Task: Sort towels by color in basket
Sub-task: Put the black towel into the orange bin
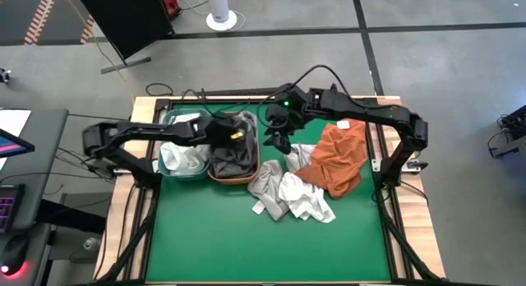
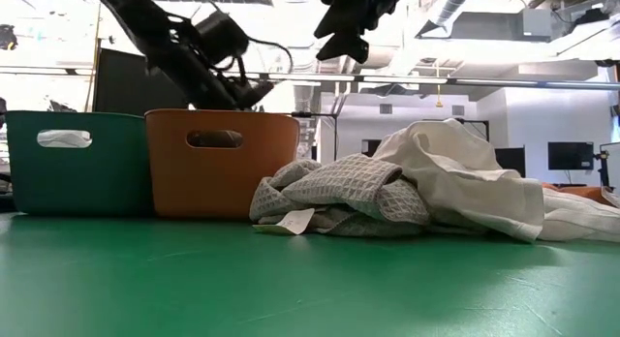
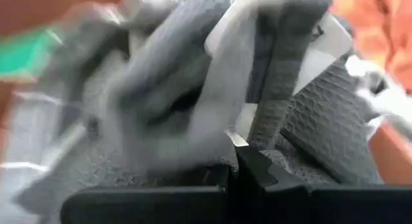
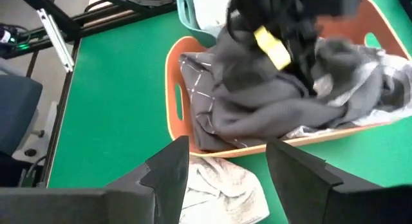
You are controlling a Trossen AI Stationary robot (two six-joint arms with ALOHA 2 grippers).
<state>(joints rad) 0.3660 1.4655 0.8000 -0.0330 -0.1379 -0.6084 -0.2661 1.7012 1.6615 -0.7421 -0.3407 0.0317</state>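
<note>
From the high view, the left gripper [image 1: 233, 135] is reaching into the orange basket [image 1: 215, 172], its fingers closed on a dark grey towel [image 1: 234, 154]; a teal basket [image 1: 167, 169] is standing just beside. The right gripper [image 1: 282, 140] is hanging near the orange basket — fingers apart, empty.

From the low view, a grey-checked towel [image 2: 339, 187] and a white towel [image 2: 465, 177] are lying piled on the green table [image 2: 291, 279].

No text or label can be read.
</note>
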